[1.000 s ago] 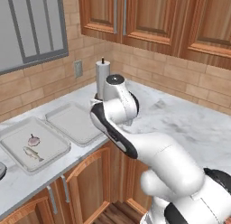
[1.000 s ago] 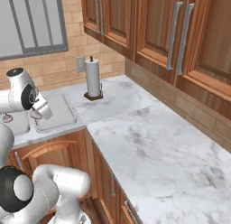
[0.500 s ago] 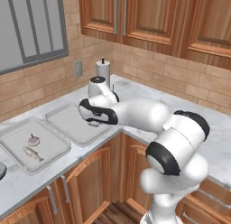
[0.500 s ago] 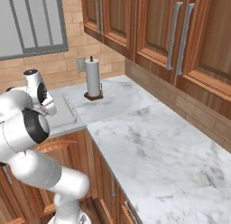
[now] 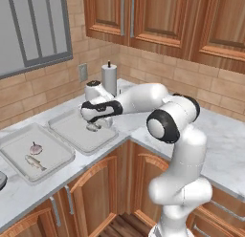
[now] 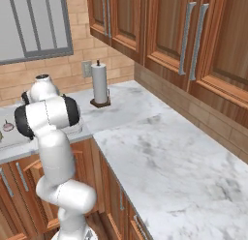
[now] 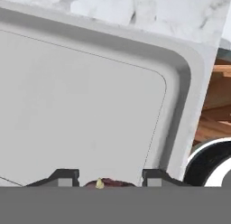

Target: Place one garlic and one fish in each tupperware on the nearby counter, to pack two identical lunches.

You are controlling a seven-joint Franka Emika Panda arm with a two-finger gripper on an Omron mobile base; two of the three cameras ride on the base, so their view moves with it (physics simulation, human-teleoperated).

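Fingertips (image 7: 67, 177) rise dark at the foot of the hand view, one on each side of a small pinkish bulb with a pale pointed tip: a garlic (image 7: 103, 183), sitting right between them. From where I stand, the gripper (image 5: 94, 125) looks pinched on that bulb, though little of it is visible and I cannot swear the pads are pressing it. The hand hangs low over the nearer tupperware (image 5: 71, 130), the one closest to the paper towel roll (image 5: 109, 78), and the hand view looks down on that tray's bare grey floor and one rounded corner, with the marble counter (image 5: 225, 145) beyond its rim.

Further along the worktop, well apart from the hand, the second tupperware (image 5: 13, 146) already carries its lunch: another garlic (image 5: 35, 148) lies just beside a fish (image 5: 36, 162) on its floor. So that tray reads as packed, and the nearer tray as the one being filled.

My judgement is that the step in hand is setting this garlic down in the nearer tray. The next move calls for easing the bulb down to the tray floor, spreading the fingers to let it go, and lifting straight clear so it does not roll against the rim. After that, a fish has to be fetched for this same tray; where that fish lies I cannot tell.
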